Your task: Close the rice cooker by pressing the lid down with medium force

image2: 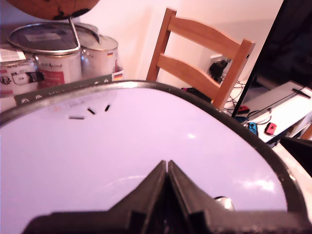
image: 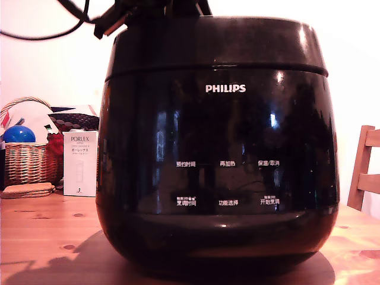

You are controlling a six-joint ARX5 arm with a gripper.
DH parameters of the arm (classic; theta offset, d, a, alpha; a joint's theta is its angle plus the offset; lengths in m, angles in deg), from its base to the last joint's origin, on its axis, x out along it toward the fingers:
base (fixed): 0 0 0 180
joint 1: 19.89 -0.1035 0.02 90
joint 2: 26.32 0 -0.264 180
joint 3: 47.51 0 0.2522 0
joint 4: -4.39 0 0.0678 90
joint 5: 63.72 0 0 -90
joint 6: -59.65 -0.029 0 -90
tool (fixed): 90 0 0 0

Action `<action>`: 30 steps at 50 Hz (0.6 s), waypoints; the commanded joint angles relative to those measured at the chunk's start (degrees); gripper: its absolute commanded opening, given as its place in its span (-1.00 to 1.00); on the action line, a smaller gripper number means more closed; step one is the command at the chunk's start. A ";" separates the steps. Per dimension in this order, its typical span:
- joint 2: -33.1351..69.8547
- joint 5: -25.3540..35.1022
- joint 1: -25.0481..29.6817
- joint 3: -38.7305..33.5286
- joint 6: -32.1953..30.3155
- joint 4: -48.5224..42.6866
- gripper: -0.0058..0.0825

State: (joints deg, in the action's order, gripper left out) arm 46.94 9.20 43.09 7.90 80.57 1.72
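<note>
Showing: rice cooker [image: 217, 154] on a wooden table [image: 47, 237], filling the exterior view.
Lid [image: 217, 44]: down on the body.
Gripper [image2: 166, 168]: fingers pressed together, empty, tips over the pale lid top.
Background: chair [image2: 200, 61], tins [image2: 58, 56].

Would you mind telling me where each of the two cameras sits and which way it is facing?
Exterior view: low at table height, facing the rice cooker front-on; only dark arm parts and a cable show above the lid.
Wrist view: on the wrist, above the lid's glossy top, looking across it to a wooden chair and tins; the gripper, fingertips together, shows at the foot.
Shared: the lid and the wooden chair.
</note>
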 commanded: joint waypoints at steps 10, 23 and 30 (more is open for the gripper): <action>8.28 0.94 0.48 -11.32 1.64 -7.61 -0.91; 7.17 2.54 0.39 -10.23 0.09 -4.59 -0.91; 4.90 3.15 0.39 -8.07 -1.92 -4.66 -0.91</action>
State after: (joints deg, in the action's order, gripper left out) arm 46.46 10.73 43.00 6.87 78.96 4.17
